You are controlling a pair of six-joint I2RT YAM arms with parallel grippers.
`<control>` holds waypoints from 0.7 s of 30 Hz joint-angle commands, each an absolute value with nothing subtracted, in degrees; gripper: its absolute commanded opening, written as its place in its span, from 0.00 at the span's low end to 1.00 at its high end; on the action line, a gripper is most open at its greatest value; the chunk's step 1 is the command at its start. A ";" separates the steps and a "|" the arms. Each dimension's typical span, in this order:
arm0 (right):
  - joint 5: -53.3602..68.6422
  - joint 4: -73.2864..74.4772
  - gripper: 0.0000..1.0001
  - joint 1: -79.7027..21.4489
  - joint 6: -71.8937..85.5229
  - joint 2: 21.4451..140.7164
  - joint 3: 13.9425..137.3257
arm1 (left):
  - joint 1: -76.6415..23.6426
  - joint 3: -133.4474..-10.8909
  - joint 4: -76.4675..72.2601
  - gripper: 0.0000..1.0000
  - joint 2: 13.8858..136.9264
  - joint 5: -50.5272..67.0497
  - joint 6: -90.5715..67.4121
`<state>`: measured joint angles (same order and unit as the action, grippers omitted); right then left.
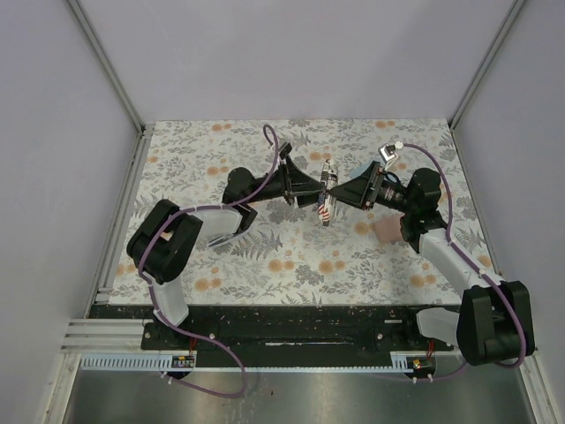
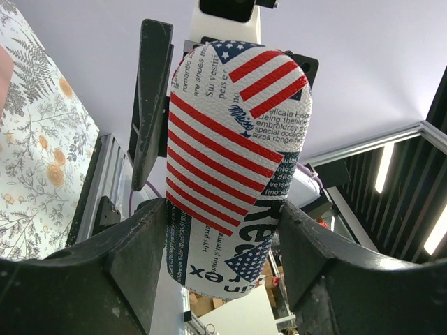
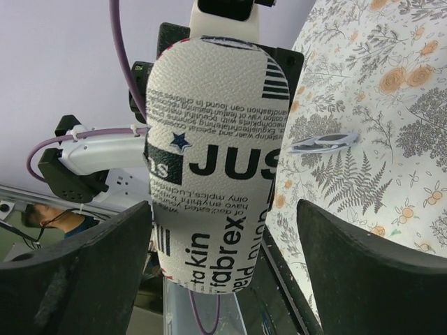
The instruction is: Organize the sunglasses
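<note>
While the flag-printed case (image 1: pixel 327 199) hangs in the air between the two arms, the pale silvery-framed sunglasses (image 3: pixel 323 142) lie flat on the floral tablecloth (image 1: pixel 221 141). They show from the right wrist, off to one side of the case, their long axis running across the case's length. The left gripper (image 2: pixel 223 209) has both fingers pressed against its end of the case and carries it. The right gripper (image 3: pixel 225 208) straddles the other end with its jaws spread wider than the case, a gap showing on one side. Judging by that view, the pair sits toward the left arm's side, so the left looks nearer, though its fingers are full (overhead, the left forearm partly hides the pair). A pink case (image 1: pixel 386 230) rests just beside the right forearm — possibly in the way of a low sweep. The reddish-brown pair shows in no view.
</note>
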<state>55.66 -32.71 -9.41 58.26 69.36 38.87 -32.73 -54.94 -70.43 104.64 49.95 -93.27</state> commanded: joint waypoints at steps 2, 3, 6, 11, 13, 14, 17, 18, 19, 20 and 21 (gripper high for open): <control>55.64 -28.75 0.90 -10.55 54.85 66.89 40.16 | -34.01 -58.09 -74.18 0.09 104.41 50.10 -91.67; 55.37 -27.70 0.88 -10.63 53.97 66.71 40.25 | -34.19 -58.36 -73.57 0.08 104.33 50.01 -91.41; 54.76 -24.97 0.77 -10.72 52.56 66.10 40.52 | -34.45 -58.89 -71.37 0.08 103.71 49.66 -89.65; 52.83 -19.61 0.55 -10.72 49.40 64.43 40.78 | -34.54 -58.54 -64.53 0.07 101.52 48.69 -84.74; 52.12 -17.59 0.49 -10.72 48.00 63.81 40.87 | -34.54 -58.19 -60.75 0.06 99.85 48.17 -81.58; 51.51 -16.01 0.46 -10.72 47.12 63.63 41.13 | -34.54 -57.92 -58.47 0.06 99.23 47.64 -80.17; 49.49 -10.31 0.42 -10.81 43.69 63.19 42.18 | -34.54 -57.92 -50.48 0.06 96.78 45.54 -74.37; 48.70 -8.28 0.41 -10.81 42.29 63.11 42.62 | -34.54 -57.83 -47.67 0.05 95.98 44.74 -72.01; 47.73 -6.52 0.39 -10.90 41.14 63.19 43.15 | -34.63 -58.09 -43.90 0.05 95.11 43.52 -69.72; 46.16 -4.07 0.38 -11.16 39.65 63.37 43.85 | -34.80 -58.44 -39.86 0.05 94.14 42.29 -66.57; 44.66 -2.13 0.36 -11.34 38.25 63.63 44.64 | -35.15 -59.23 -35.03 0.05 93.43 40.62 -63.23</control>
